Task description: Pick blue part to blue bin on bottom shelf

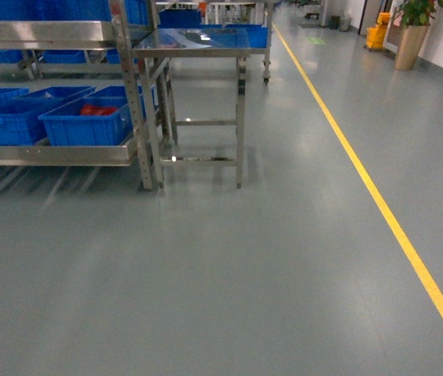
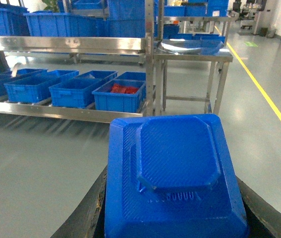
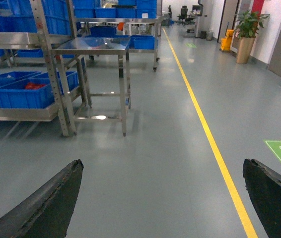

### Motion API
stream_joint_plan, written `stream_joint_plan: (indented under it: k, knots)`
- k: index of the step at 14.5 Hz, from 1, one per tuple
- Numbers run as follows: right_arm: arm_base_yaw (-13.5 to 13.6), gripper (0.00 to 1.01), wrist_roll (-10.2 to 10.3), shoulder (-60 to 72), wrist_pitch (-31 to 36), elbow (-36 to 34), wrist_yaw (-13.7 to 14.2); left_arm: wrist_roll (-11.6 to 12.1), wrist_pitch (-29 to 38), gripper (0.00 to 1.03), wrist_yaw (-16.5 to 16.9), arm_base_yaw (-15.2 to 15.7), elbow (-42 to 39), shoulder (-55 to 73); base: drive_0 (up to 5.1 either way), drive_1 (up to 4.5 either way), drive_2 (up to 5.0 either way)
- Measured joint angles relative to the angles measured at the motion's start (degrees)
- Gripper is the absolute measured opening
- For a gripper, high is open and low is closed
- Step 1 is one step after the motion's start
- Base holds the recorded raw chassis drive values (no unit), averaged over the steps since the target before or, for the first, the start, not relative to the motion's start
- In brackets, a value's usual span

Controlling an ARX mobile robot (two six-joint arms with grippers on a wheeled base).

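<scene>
Head view: no arms in sight; bottom shelf (image 1: 57,153) at 9 o'clock, blue bins (image 1: 88,121) on it. Left wrist view: left gripper (image 2: 173,218) clenched around blue part (image 2: 173,173); pickup done, drop-off left. Right wrist view: right gripper (image 3: 163,198) spread, holding nothing.

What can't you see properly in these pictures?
- Red things in the end blue bin: head view, too small and half hidden by the bin wall to identify.
- Left gripper: left wrist view, almost covered by the blue part it holds.
- Right gripper: right wrist view, finger bases cut off by the bottom edge.
- Bottom shelf: head view, cut off at the left edge.
</scene>
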Motion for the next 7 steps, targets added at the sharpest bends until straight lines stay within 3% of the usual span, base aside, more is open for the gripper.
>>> stream_joint_plan:
  k: [7]
  knots:
    - [0.0,0.98,0.0,0.0,-0.02,0.0,-0.02,0.0,-0.04,0.43,-0.02,0.0,0.0,0.0,0.0,4.12,-4.1]
